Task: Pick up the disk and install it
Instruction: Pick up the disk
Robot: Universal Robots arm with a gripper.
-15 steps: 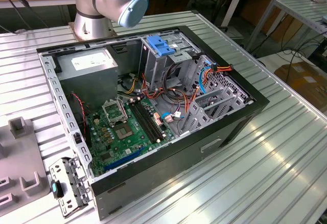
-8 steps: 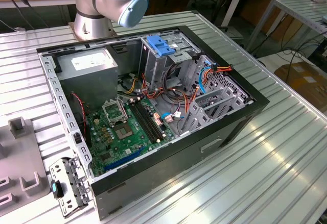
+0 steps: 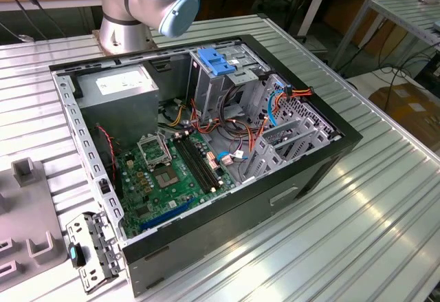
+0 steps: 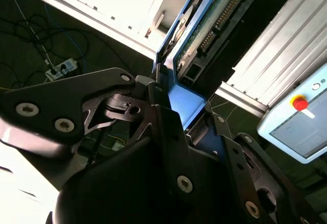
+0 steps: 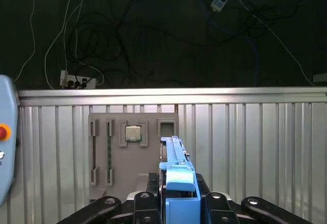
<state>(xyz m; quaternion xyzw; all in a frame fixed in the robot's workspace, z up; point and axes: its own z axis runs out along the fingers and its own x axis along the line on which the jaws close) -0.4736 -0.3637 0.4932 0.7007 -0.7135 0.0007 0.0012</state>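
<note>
My fingers [image 4: 171, 132] are clamped on the disk [image 4: 204, 30] by its blue side rails. It sits right between them, long axis running straight out past the tips in both wrist views, with the ribbed table [image 5: 255, 147] beyond. In the exterior view the computer case [image 3: 275, 199] lies open, with the arm base [image 3: 124, 27] at its 11 o'clock.

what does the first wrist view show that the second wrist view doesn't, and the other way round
First wrist view: a grey parts tray lying flat, with a processor chip seated in it.
Second wrist view: the underside of the disk, a green circuit board with a row of connector pins.
Both: the gripper shut on the disk by its blue end, the ribbed metal table, the pendant with a red button, and cables on the dark floor.
</note>
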